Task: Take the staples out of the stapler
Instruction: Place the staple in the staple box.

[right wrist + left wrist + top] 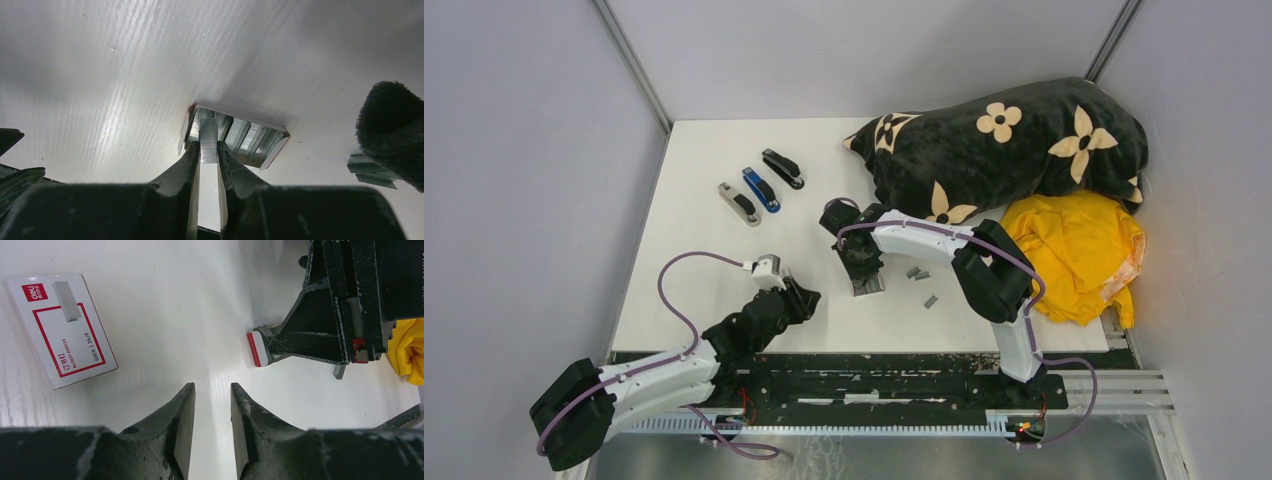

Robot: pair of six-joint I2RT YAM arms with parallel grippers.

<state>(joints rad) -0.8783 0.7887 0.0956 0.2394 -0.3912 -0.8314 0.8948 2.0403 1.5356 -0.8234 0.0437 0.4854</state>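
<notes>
My right gripper [208,151] is shut on a grey strip of staples [208,134]. It holds the strip at the near edge of an open white-and-red cardboard tray [278,148] that contains several more strips. In the top view this gripper [861,268] points down over the tray [868,287] at mid-table. Loose staple strips [916,272] lie just right of it, on the table. My left gripper [212,388] is open with only bare table between its fingers. It hovers low, left of the tray. Three closed staplers [762,190] lie at the back left, away from both grippers.
A white-and-red staple box [62,330] lies on the table, left of my left gripper. A dark flowered blanket [1004,140] and a yellow cloth [1079,250] fill the back right. The loose strips [372,170] lie in front of the blanket's edge [395,130].
</notes>
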